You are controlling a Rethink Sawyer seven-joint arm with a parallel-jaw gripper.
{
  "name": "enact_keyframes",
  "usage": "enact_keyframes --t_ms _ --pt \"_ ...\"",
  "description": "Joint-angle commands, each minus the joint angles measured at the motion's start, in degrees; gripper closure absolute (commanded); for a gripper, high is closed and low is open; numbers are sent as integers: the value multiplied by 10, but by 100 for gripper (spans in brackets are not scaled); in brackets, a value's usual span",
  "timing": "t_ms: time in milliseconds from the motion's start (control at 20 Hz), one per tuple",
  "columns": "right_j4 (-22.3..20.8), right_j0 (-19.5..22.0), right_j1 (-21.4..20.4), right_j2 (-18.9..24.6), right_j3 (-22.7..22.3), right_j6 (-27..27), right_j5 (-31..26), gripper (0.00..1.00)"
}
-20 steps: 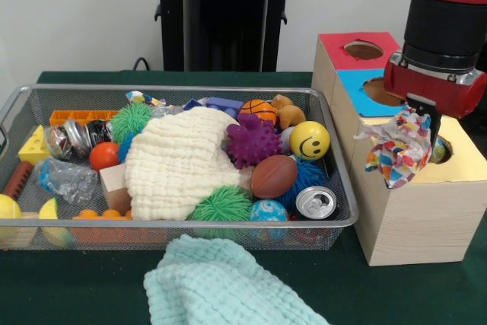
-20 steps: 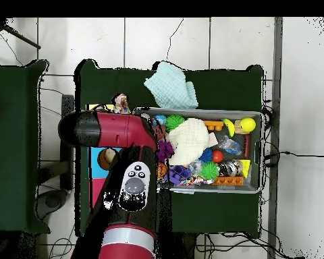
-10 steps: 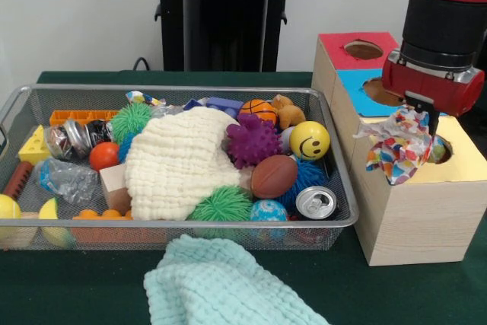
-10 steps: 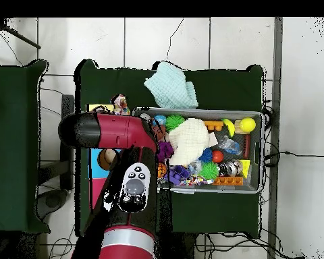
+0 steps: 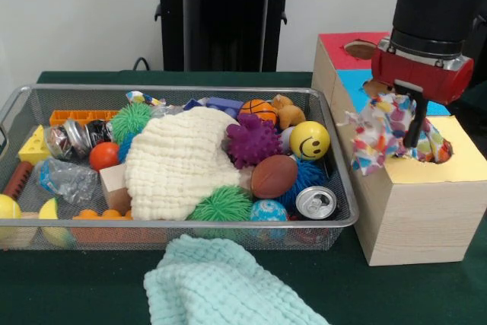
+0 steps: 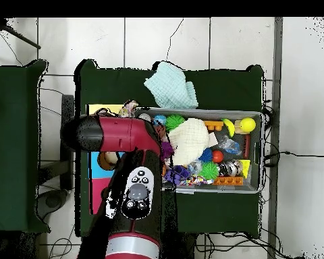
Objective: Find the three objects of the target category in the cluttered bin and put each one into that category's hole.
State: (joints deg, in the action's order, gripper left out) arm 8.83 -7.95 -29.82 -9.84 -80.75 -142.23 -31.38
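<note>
The gripper [image 5: 411,116] is clamped on a crumpled multicoloured wrapper [image 5: 377,133], holding it over the yellow top of the box [image 5: 456,164], beside its hole [image 5: 435,150]. No print on the wrapper is legible. Left of the box, the bin [image 5: 338,165] holds a cream cloth [image 5: 179,161], a can [image 5: 315,202] and a smiley ball [image 5: 310,140].

The front view looks slanting down and close across the wire bin [image 5: 335,188] toward the wall. The overhead view looks straight down from high up, sharing that bin [image 6: 259,152] and the hole box [image 6: 97,175] beside it.
</note>
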Motion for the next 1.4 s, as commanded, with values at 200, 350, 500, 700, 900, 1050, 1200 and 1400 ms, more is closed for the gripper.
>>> enact_keyframes --t_ms 200,350,500,700,900,1050,1200,1400 --pt "-20 28 -33 56 -153 3 -33 100" --pt "-17 27 -24 65 -162 -6 -13 100" --pt "-14 26 -8 72 -160 -14 3 100" --pt "-10 14 21 72 -141 -37 22 100" --pt "-2 -6 43 62 -115 -61 19 100" --pt "8 -21 58 55 -96 -80 14 100" --pt "23 -25 69 60 -86 -92 17 100" --pt "45 -30 81 67 -76 -105 34 100"
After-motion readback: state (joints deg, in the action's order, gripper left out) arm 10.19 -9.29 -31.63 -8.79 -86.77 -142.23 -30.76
